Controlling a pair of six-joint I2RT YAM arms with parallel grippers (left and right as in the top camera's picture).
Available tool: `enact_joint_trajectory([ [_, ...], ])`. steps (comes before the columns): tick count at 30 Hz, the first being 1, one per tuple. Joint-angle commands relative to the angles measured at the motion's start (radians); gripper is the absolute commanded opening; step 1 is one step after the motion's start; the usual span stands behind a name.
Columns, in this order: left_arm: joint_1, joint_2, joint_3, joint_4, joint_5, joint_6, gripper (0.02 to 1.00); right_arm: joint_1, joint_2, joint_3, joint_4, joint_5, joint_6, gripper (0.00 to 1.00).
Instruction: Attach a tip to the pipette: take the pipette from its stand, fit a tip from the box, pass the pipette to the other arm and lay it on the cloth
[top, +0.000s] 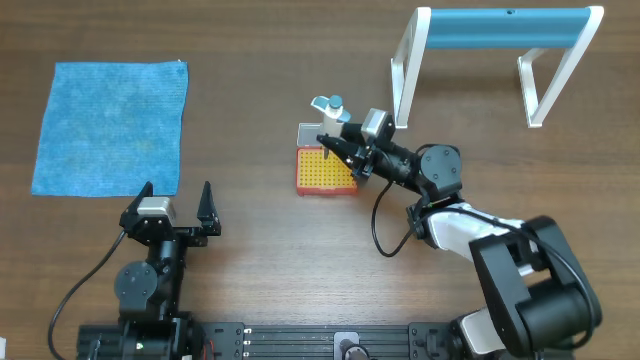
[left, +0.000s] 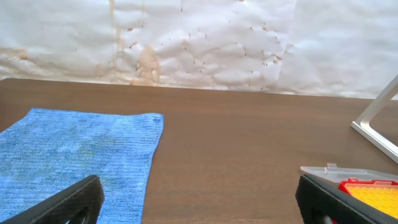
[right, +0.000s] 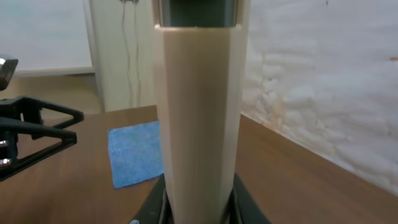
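Right gripper (top: 338, 148) clamped on pipette (top: 328, 105) by the tip box (top: 325, 175); left gripper (top: 172, 208) near its base, fingers wide apart.
Pipette is off the stand (top: 500, 30), which sits at the far right of the table (top: 260, 250), white legs under a blue bar. In the right wrist view the pipette's pale body stands upright between that gripper's fingers. In the top view its head shows at the box's far edge; whether its lower end meets the orange tips cannot be told. Left gripper sits just short of the near edge of the cloth (top: 110, 128). Cloth is blue, flat, at the far left, well apart from the box.
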Motion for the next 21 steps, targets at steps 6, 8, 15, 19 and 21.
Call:
enact_joint_trajectory([
  [6,-0.005,-0.008,-0.001,-0.006,0.011,0.010,0.998,0.015,0.065,-0.001,0.008,0.018,-0.027,0.077],
  [8,-0.005,-0.008,-0.001,-0.006,0.011,0.010,0.998,0.015,0.068,-0.001,0.007,0.029,-0.032,0.077],
  [15,-0.005,-0.008,-0.001,-0.006,0.011,0.010,0.996,0.015,0.122,0.000,0.012,0.029,-0.034,0.077],
  [19,-0.005,-0.008,-0.001,-0.006,0.011,0.010,0.998,0.015,0.127,0.016,0.012,0.056,-0.042,0.077],
  [21,-0.005,-0.008,-0.001,-0.006,0.011,0.010,0.998,0.015,0.127,0.023,0.012,0.055,-0.041,0.077],
])
